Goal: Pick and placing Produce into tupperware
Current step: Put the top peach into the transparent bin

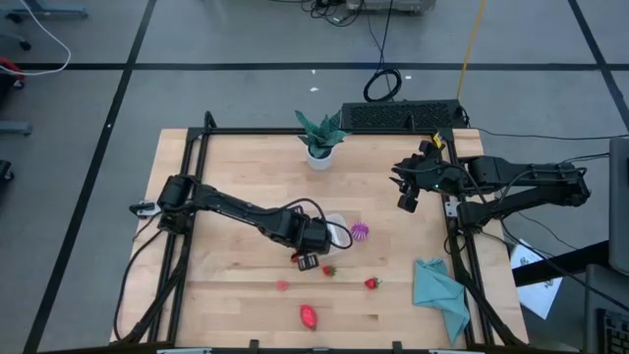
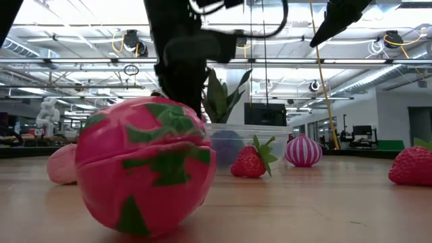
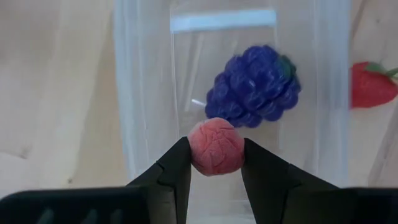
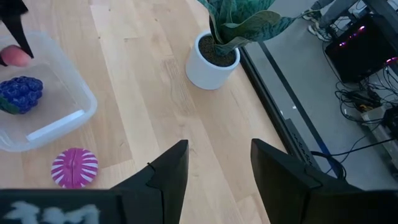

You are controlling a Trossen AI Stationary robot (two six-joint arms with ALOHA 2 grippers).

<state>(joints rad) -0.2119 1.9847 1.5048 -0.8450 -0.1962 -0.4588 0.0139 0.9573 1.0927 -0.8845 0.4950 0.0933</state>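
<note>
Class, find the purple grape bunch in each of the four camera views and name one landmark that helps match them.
High view: not visible, hidden under the left arm.
Low view: purple grape bunch, centre, seen through the container wall.
Left wrist view, centre, beyond the held pink fruit.
Right wrist view, far left.
Shared landmark: the clear tupperware holding it.

Both arms are dark, nearly black, built of slim tubular links joined by chunkier rounded joints. The left arm (image 1: 231,208) carries a thin black cable looping near its wrist and a small white part at its base. The right arm (image 1: 521,182) shows a yellow marking near its wrist. Each ends in two matte black, wedge-shaped fingers (image 3: 177,171).
</note>
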